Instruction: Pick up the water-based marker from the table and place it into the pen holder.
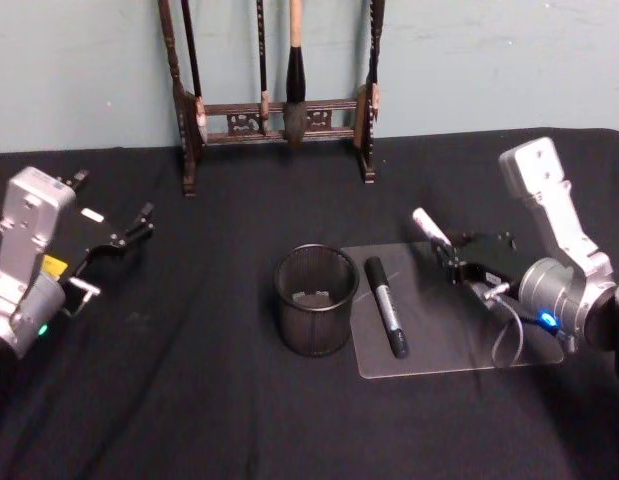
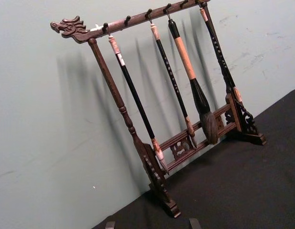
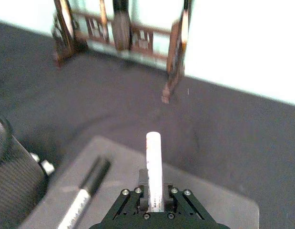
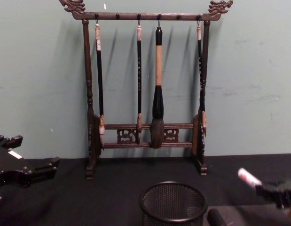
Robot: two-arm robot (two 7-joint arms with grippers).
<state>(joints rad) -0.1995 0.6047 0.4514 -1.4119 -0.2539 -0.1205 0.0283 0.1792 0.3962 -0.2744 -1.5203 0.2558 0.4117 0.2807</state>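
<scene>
My right gripper is shut on a white water-based marker, held above the far right part of a clear mat. In the right wrist view the marker sticks out forward from between the shut fingers. The pen holder, a round black mesh cup, stands upright at the table's middle, left of the mat and of the gripper. In the chest view the marker sits to the right of the holder's rim, about level with it. My left gripper rests open at the far left.
A black marker with a grey label lies on the mat between the holder and my right gripper. A tall dark wooden brush rack with hanging brushes stands at the table's back edge against the wall. Black cloth covers the table.
</scene>
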